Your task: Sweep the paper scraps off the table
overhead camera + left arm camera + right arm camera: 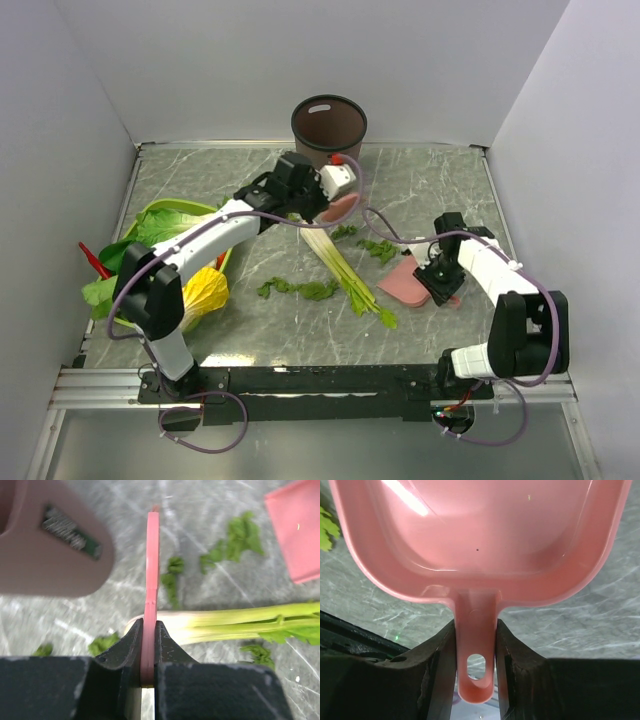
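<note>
Top external | left jaws clamp pink tool [151, 570] | right jaws clamp dustpan [475, 540] handle | scraps [378, 248] between stalk [345, 270] and dustpan edge

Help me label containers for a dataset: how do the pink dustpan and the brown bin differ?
The pink dustpan is shallow and wide; the brown bin is tall and deep. The dustpan sits low at the right side of the table; the bin stands upright at the far edge. The right gripper clamps the dustpan's handle; nothing holds the bin. Shared: as far as visible, neither has paper scraps inside.
</note>
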Tool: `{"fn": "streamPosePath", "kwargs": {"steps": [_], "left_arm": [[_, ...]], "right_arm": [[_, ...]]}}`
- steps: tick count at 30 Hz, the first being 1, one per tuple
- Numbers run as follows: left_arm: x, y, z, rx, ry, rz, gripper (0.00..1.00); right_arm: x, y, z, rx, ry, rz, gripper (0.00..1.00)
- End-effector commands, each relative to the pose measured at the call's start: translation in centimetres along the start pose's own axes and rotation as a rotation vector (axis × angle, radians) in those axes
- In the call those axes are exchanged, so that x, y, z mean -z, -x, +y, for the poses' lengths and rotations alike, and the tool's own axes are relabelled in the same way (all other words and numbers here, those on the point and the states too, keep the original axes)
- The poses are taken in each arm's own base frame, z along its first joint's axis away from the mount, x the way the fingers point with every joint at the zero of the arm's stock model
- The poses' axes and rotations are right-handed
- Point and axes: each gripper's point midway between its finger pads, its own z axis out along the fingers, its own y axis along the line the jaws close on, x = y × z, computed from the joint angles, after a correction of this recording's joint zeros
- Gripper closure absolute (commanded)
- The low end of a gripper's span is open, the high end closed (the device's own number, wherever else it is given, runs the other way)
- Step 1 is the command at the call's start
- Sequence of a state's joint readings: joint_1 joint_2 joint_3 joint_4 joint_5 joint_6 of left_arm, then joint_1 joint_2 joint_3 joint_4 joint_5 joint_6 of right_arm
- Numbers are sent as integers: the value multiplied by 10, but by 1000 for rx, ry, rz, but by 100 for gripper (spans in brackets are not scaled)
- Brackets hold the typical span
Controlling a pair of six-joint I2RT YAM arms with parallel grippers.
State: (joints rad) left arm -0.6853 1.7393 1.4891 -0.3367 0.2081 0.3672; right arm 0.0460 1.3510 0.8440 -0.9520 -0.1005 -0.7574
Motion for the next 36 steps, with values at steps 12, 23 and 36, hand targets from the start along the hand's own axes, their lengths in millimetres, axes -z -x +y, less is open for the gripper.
{"fn": "streamPosePath", "kwargs": {"steps": [12,23,36], "left_arm": [[29,30,32,200,50,-119,99],[35,38,26,236,8,-159,99],[33,38,23,248,-12,-146,99]], "right_arm": [[3,24,-3,-45,11,-151,34],[11,9,12,12,-62,-427,29],[-22,12,12,-24,-57,-465,39]]}}
